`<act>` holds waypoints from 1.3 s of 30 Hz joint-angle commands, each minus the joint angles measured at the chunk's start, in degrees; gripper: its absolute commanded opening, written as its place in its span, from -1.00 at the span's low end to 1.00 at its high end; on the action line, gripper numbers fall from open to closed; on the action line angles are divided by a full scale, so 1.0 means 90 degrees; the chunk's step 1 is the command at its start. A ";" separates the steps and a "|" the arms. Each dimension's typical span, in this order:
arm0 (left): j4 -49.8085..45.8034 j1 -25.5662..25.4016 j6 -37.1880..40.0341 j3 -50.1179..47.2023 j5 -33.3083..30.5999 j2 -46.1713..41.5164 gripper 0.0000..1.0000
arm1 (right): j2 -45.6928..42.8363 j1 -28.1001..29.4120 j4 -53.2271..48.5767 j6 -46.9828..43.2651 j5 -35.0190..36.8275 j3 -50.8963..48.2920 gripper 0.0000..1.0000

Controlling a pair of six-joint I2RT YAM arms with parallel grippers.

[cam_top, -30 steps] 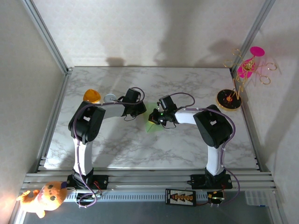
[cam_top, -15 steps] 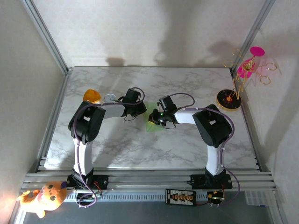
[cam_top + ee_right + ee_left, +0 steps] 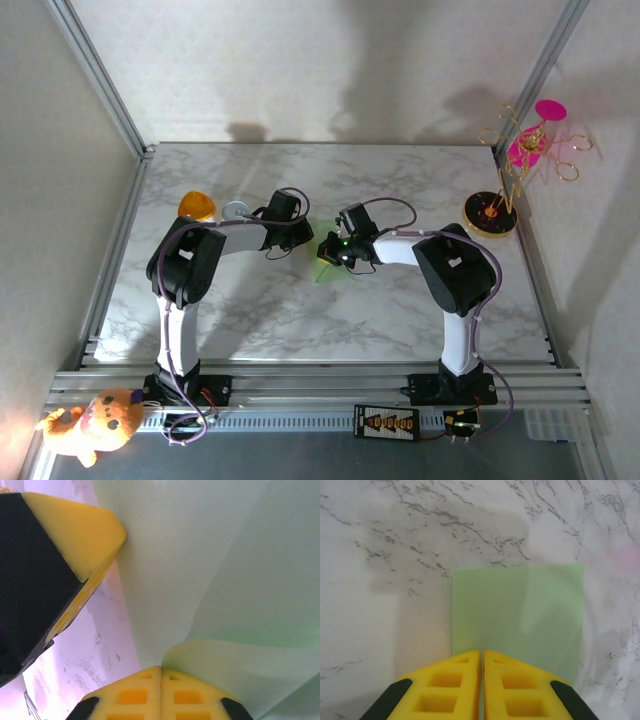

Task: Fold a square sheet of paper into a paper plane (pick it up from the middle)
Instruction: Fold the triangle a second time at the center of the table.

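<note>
Here the square sheet of paper (image 3: 520, 615) lies on the bench (image 3: 300, 310) — the right pincer (image 3: 160, 669) pinches a raised bit of it, the left pincer (image 3: 481, 652) is slightly open at its edge

Change logged: we find the right gripper (image 3: 160, 670), with the square sheet of paper (image 3: 520, 610), slightly nearer the left gripper (image 3: 481, 654) than before.

A white marble-patterned table (image 3: 300, 320) carries a square sheet of thin pale green paper (image 3: 520, 615) near its middle. An orange-lidded cup (image 3: 197, 205) stands far-left with a small pale round container (image 3: 234, 211) just beside it, and a pink-and-gold ornament stand (image 3: 492, 213) stands far-right.
</note>
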 commanded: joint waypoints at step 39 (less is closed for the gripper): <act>-0.0333 0.0338 -0.0457 -0.0303 -0.0454 -0.0961 -0.58 | 0.0215 0.0071 -0.0261 -0.0228 0.0123 0.0087 -0.35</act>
